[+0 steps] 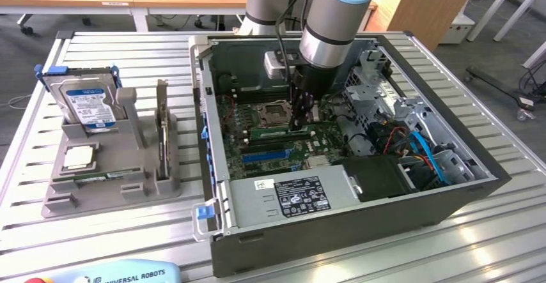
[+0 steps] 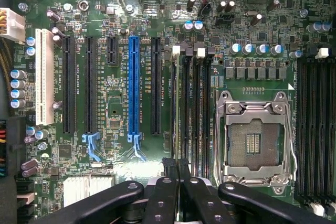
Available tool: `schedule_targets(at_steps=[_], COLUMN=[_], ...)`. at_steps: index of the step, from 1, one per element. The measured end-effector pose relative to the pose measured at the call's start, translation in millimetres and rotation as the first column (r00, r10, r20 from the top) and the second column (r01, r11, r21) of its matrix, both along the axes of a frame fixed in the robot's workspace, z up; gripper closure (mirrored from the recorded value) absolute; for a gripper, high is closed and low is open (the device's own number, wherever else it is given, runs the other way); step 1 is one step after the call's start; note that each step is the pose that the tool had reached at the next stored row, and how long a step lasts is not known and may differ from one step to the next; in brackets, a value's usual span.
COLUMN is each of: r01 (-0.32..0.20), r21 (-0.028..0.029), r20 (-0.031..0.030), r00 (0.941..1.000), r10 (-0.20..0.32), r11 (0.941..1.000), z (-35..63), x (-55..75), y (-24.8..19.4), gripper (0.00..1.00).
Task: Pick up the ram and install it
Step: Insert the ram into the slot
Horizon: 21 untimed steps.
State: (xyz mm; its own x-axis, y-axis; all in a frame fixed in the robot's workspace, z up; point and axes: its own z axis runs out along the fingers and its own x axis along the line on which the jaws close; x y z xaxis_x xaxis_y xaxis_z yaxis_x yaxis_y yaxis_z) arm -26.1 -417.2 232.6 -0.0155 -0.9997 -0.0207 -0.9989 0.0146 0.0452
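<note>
Arm is reaching down into the open PC case point(image 1: 341, 229), which lies on its side on the slatted table point(image 1: 119, 244). Gripper point(image 1: 298, 126) sits low over the motherboard point(image 2: 118, 103), between the CPU socket point(image 2: 253, 142) and the blue expansion slot point(image 2: 132, 85), right at one end of the DIMM slots point(image 2: 197, 108).

Jaws: all but closed. The wrist view shows the black fingers point(image 2: 163, 198) meeting with only a sliver of gap.

The ram point(image 1: 271, 131) shows in the exterior view as a short green strip on edge along the DIMM row. One end runs in under the gripper, and most of the rest is in plain view. From the wrist it is edge-on and blends into the slot nearest the expansion slots, so seating depth is not readable. Can't tell whether the jaws pinch the stick or just rest on it. Latch positions are unclear.

Grey holder point(image 1: 111, 197) stands at the exterior view's left with the hard drive point(image 1: 88, 104) and an expansion card point(image 1: 162, 120) upright in it. A pale square chip point(image 1: 78, 157) lies flat in front. A thin dark stick shape in its front tray is too small to identify.

Power supply point(image 1: 295, 197) is at the case's near end. The pendant point(image 1: 119, 273) is cut off at the frame edge.
</note>
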Motion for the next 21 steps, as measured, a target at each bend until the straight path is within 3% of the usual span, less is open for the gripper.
schedule_targets(at_steps=[21], r01=[0.000], r21=[-0.0001], r20=[0.0000], r00=[1.0000], r10=[0.000], r11=[1.0000], z=[-1.1], x=[-0.1], y=[0.6], gripper=[0.88])
